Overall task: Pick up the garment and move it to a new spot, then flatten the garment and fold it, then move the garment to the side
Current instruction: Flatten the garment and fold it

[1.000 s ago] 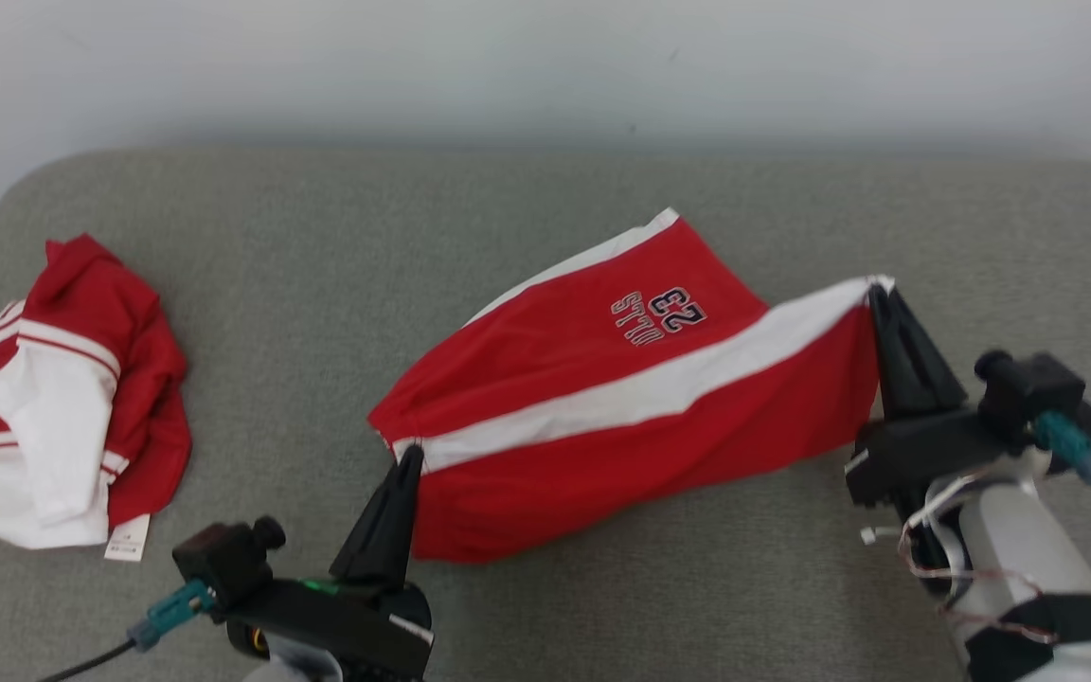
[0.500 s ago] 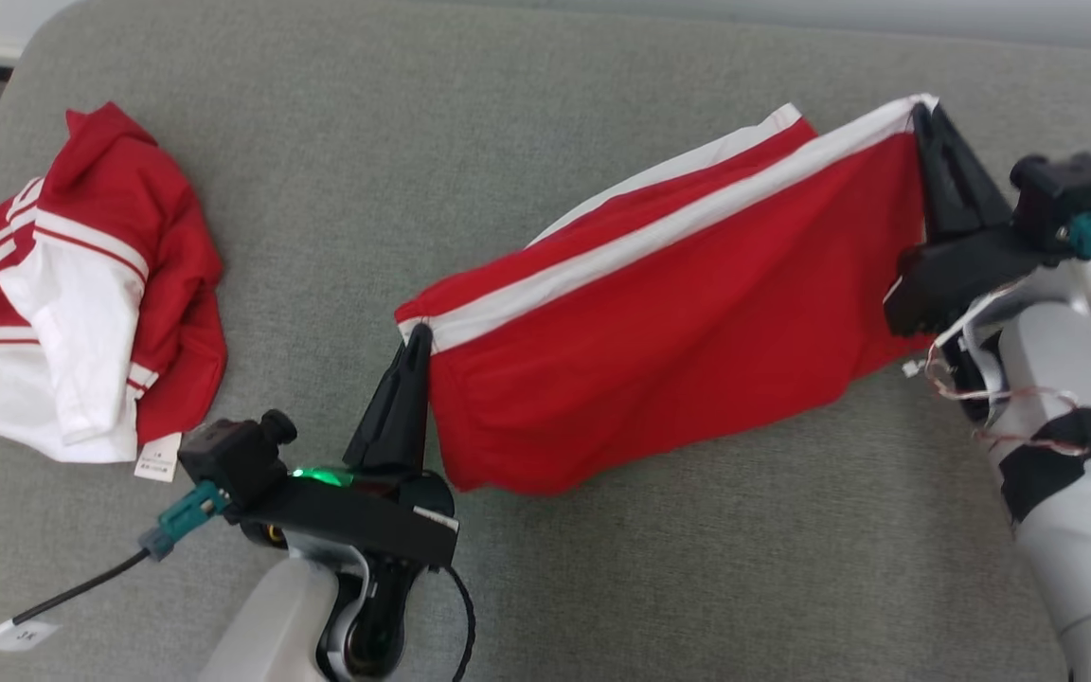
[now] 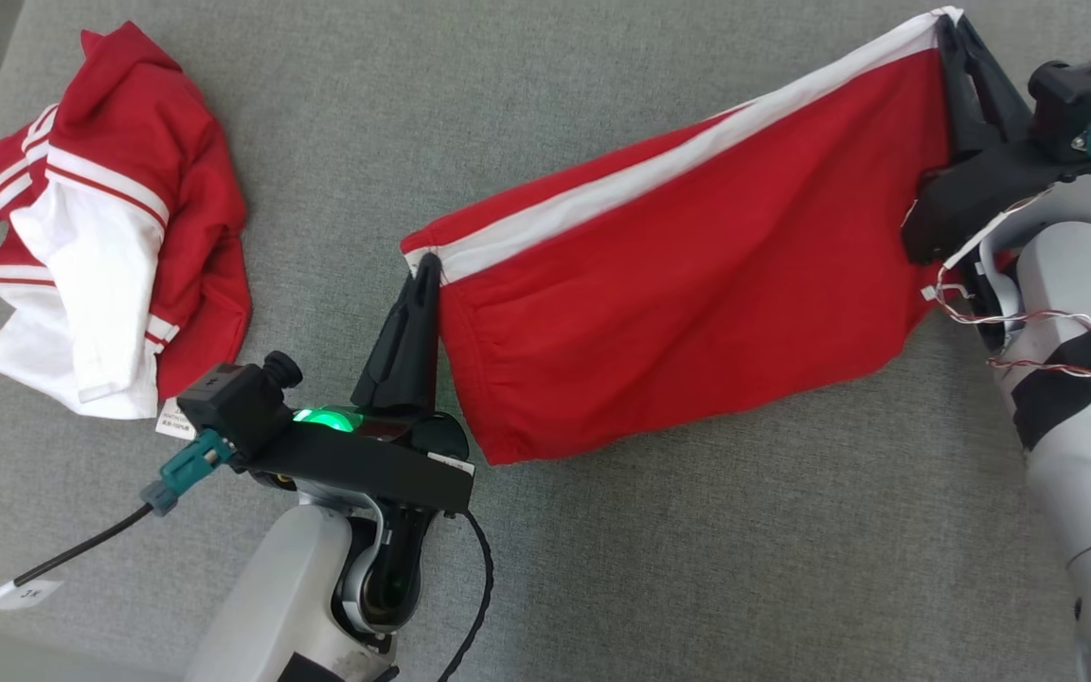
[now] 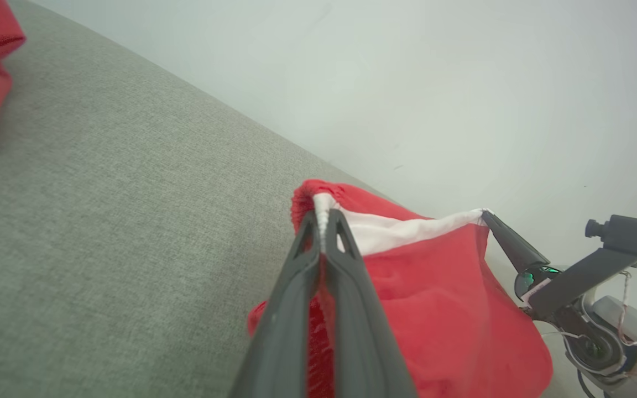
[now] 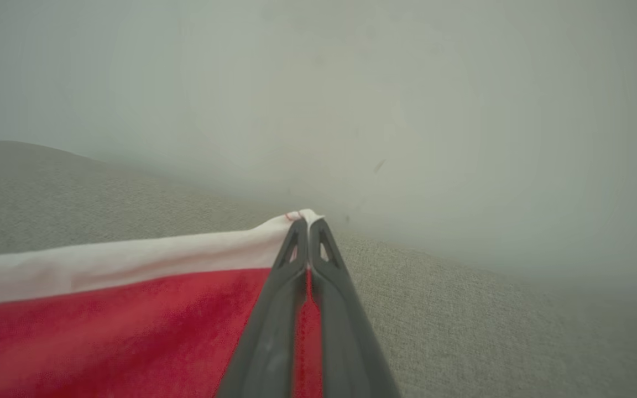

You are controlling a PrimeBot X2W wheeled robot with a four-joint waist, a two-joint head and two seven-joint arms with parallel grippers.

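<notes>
The garment (image 3: 688,275) is a pair of red shorts with a white side stripe, stretched between my two grippers above the grey surface. My left gripper (image 3: 428,265) is shut on its gathered waist corner, seen close in the left wrist view (image 4: 323,213). My right gripper (image 3: 945,21) is shut on the opposite white-striped corner, near the head view's top right; the right wrist view shows the pinch (image 5: 307,221). The cloth hangs down between them (image 4: 440,298), its lower edge sagging toward the surface. The right gripper also shows in the left wrist view (image 4: 487,216).
A second crumpled red and white garment (image 3: 110,218) lies at the left of the grey padded surface (image 3: 697,568). A pale wall (image 4: 407,83) rises behind the surface. A cable (image 3: 53,564) trails from my left wrist at the lower left.
The head camera has tilted down. Both grippers have moved the shorts and drawn them tauter, and the printed front panel is now hidden behind the held cloth. Grips are unchanged.
</notes>
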